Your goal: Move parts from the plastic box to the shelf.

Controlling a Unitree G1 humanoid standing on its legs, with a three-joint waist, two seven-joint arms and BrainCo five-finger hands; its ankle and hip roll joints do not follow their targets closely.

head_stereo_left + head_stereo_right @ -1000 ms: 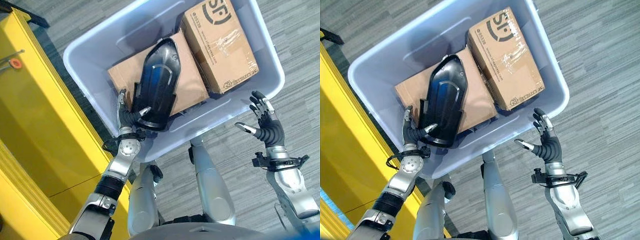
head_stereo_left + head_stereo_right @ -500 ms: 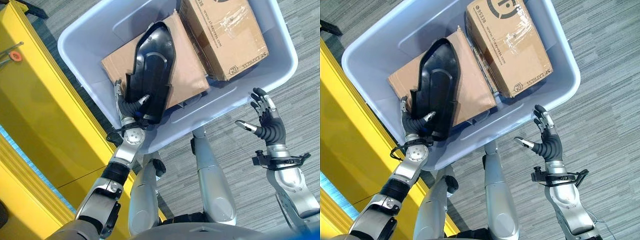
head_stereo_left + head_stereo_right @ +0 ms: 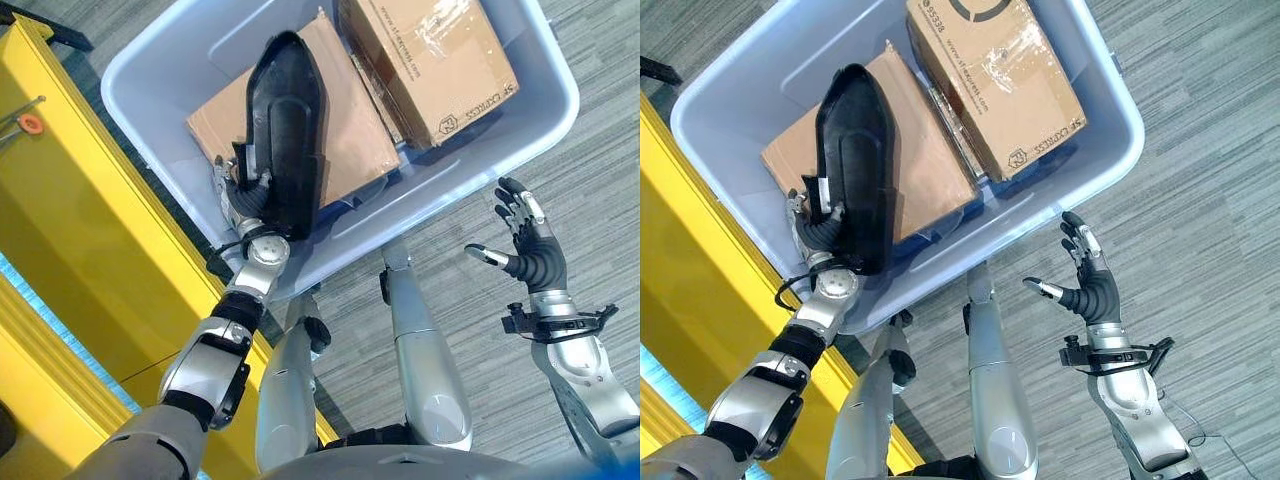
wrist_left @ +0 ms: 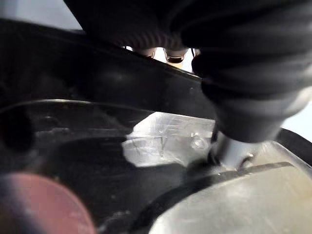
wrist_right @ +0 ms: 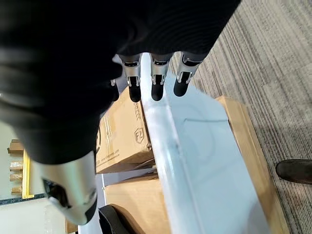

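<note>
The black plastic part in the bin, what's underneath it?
The black part, with the left hand closing on its near end, is over a flat cardboard box in the plastic box. What lies beneath that cardboard is hidden.

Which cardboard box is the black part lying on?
The flat brown cardboard box, the one closer to the yellow shelf. The black part lies across it, with the left robot hand closing on it. The taped cardboard box has nothing on top.

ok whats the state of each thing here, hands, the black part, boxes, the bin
left hand: closing on the black part, inside the plastic box
right hand: open, empty, over the floor beside the plastic box
black part: not yet held firmly, lying on the flat cardboard box
flat cardboard box: lying in the plastic box, under the black part
taped cardboard box: closed, in the plastic box
plastic box: open-topped, no lid
</note>
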